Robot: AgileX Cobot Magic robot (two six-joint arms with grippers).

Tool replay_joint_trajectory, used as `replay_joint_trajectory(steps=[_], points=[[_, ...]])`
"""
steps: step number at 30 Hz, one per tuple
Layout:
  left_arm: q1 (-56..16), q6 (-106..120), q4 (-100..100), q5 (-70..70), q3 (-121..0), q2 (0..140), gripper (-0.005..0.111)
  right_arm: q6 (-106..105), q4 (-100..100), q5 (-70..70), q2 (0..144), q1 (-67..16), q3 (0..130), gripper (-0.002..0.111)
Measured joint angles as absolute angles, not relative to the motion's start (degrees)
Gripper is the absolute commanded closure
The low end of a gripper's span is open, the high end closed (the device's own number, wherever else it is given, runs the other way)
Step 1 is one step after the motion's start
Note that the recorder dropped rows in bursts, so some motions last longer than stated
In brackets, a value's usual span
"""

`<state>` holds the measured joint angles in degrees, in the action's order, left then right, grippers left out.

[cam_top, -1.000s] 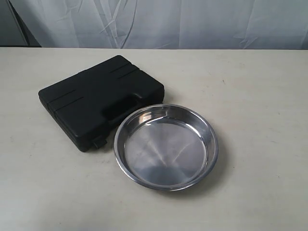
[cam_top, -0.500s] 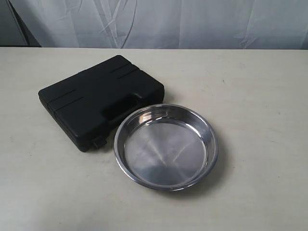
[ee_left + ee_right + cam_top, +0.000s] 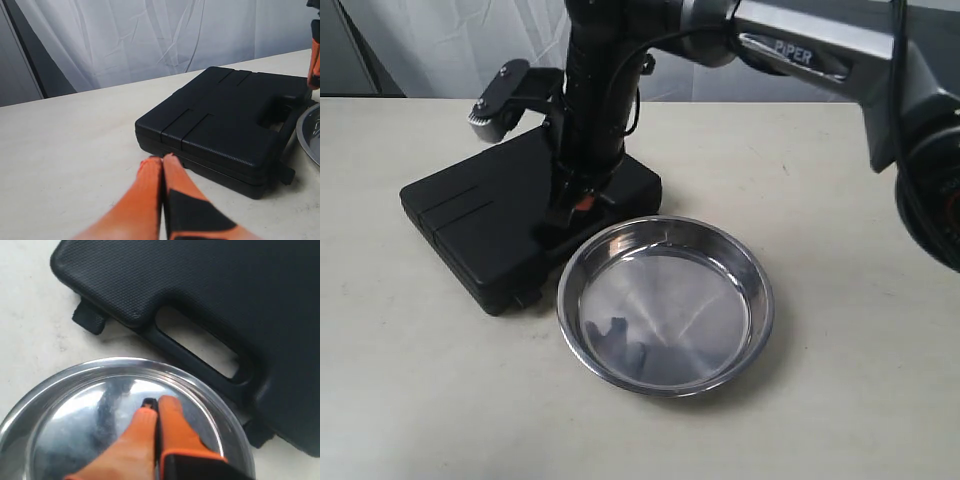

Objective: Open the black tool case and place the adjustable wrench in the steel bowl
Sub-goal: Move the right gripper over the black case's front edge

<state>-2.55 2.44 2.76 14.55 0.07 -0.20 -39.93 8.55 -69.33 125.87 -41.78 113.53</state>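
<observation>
The black tool case lies closed on the table, its handle side facing the steel bowl, which holds nothing. My right gripper hangs shut over the case's handle edge, where case and bowl meet. In the right wrist view its orange fingertips are pressed together with nothing between them, above the bowl and just short of the case's handle slot. My left gripper is shut and empty, well above the table just short of the case. The adjustable wrench is hidden.
A white curtain hangs behind the table's far edge. The right arm crosses above the table from the upper right. Two latch tabs stick out from the case's handle side. Bare tabletop lies right of the bowl.
The right arm has come into the exterior view and now stands over the case's handle edge; earlier no arm showed. Case and bowl have not moved.
</observation>
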Motion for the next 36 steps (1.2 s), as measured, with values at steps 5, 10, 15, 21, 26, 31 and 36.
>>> replay_joint_trajectory(steps=[5, 10, 15, 21, 26, 31, 36], points=[[-2.5, 2.4, 2.8, 14.5, 0.1, -0.2, 0.106, -42.1, 8.0, -66.3, 127.9, -42.8, 113.7, 0.106], [-2.5, 2.4, 2.8, 14.5, 0.1, -0.2, 0.106, -42.6, 7.9, -63.6, 129.9, -43.2, 113.8, 0.072], [-2.5, 2.4, 2.8, 14.5, 0.1, -0.2, 0.106, -42.6, 6.5, -61.7, 131.7, -43.4, 113.8, 0.059], [-2.5, 2.4, 2.8, 14.5, 0.1, -0.2, 0.106, -42.7, 4.0, -60.4, 133.5, -43.5, 113.8, 0.062], [-2.5, 2.4, 2.8, 14.5, 0.1, -0.2, 0.106, -42.7, 3.9, -59.7, 134.7, -43.5, 113.8, 0.062], [-2.5, 2.4, 2.8, 14.5, 0.1, -0.2, 0.106, -42.7, 3.9, -57.8, 134.8, -43.5, 113.8, 0.063], [-2.5, 2.4, 2.8, 14.5, 0.1, -0.2, 0.106, -42.6, 3.6, -57.2, 134.8, -44.0, 113.8, 0.066]])
